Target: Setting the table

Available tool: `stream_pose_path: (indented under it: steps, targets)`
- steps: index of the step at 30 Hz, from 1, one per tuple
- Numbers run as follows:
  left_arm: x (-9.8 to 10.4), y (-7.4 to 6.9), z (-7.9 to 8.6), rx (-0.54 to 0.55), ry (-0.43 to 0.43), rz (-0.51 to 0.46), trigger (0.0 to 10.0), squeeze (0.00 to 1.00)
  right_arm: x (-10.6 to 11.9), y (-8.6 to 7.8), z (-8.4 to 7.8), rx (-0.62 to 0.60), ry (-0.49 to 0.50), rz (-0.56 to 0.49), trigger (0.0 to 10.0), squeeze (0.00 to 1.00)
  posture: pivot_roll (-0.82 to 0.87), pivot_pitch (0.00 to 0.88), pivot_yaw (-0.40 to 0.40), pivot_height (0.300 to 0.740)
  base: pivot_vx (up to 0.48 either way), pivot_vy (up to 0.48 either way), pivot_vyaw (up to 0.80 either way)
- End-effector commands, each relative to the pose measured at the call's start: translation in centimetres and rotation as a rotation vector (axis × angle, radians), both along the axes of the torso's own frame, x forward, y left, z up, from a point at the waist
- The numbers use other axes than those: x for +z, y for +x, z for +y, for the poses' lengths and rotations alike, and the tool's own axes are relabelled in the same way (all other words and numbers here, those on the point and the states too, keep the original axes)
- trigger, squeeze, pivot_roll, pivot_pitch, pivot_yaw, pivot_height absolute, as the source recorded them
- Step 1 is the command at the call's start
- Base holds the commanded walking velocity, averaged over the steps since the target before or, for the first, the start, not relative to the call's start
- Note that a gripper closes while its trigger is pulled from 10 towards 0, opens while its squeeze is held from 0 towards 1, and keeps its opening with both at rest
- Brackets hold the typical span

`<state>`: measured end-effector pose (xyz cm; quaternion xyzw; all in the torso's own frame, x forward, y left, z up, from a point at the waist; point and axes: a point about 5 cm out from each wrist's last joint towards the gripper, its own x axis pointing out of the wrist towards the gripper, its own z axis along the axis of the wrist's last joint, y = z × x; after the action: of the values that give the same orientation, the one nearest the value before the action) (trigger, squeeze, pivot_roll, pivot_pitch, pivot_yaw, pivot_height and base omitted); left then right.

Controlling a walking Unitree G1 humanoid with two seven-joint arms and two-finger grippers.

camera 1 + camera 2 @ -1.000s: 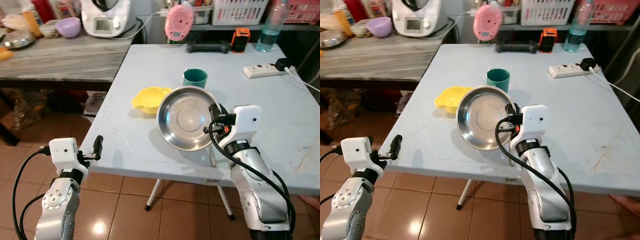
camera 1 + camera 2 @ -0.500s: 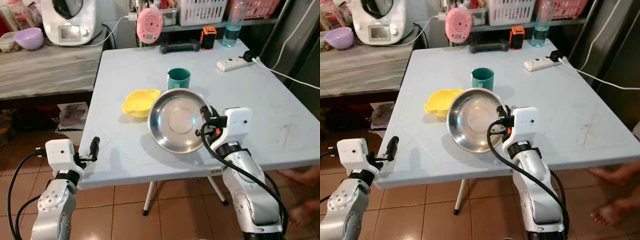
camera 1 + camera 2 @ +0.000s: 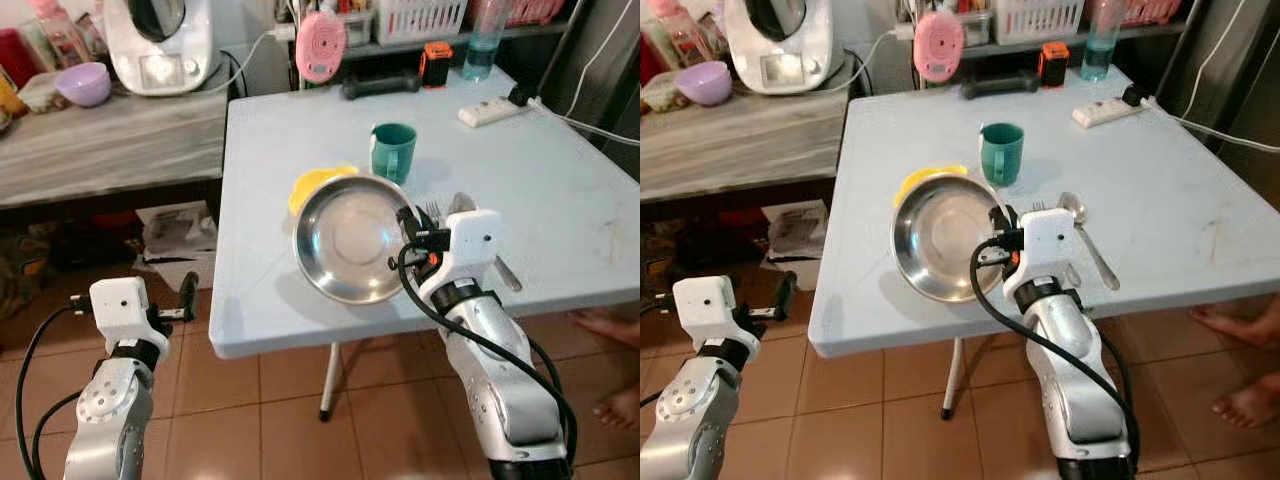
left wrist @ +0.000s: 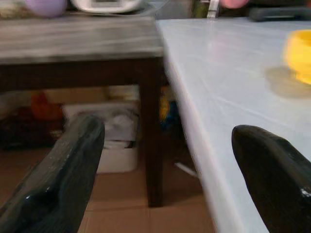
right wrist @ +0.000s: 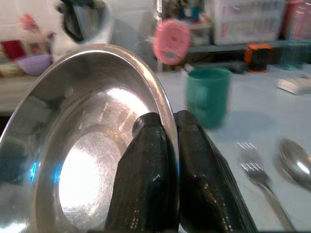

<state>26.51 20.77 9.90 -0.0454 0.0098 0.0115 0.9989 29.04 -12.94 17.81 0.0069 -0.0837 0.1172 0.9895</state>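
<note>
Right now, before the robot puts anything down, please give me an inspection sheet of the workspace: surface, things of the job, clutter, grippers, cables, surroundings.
Surface: pale blue table, bare toward its right side.
Job's things: steel bowl tilted, held by its rim above the table; green cup upright behind it; yellow dish partly hidden by the bowl; fork and spoon lying side by side.
Clutter: pink device, black dumbbell, orange-black item, water bottle along the far edge.
Grippers: right gripper shut on the bowl's rim; left gripper open, low beside the table's near-left corner.
Cables: power strip with its lead running off right.
Surroundings: wooden counter with a white appliance; a person's bare feet on the tiled floor.
</note>
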Motion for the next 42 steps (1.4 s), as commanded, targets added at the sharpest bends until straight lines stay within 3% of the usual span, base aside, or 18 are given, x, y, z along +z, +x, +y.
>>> stream_pose_path:
  steps: [1, 6, 27, 42]
  targets:
    - [0.15, -0.13, 0.58, 0.012, 0.023, -0.002, 10.0, 0.00, 0.57, -0.01, 0.59, 0.015, 0.010, -0.029, 10.0, 0.00, -0.16, 0.096, 0.102, 0.740, 0.000, 0.352, 0.76]
    - [0.12, -0.09, 0.49, 0.011, 0.023, -0.002, 10.0, 0.00, 0.56, 0.02, 0.58, 0.018, 0.009, -0.029, 10.0, 0.00, -0.17, 0.093, 0.101, 0.740, 0.000, 0.352, 0.75]
    - [0.06, 0.05, 0.40, 0.023, 0.029, -0.005, 10.0, 0.00, 0.70, 0.18, 0.78, 0.034, 0.006, -0.042, 10.0, 0.00, -0.17, 0.082, 0.097, 0.740, 0.000, 0.354, 0.00]
    - [-0.13, 0.18, 0.13, 0.022, 0.032, 0.000, 10.0, 0.00, 0.29, 0.24, 0.80, 0.028, 0.009, -0.029, 10.0, 0.00, -0.17, 0.081, 0.098, 0.740, 0.000, 0.358, 0.40]
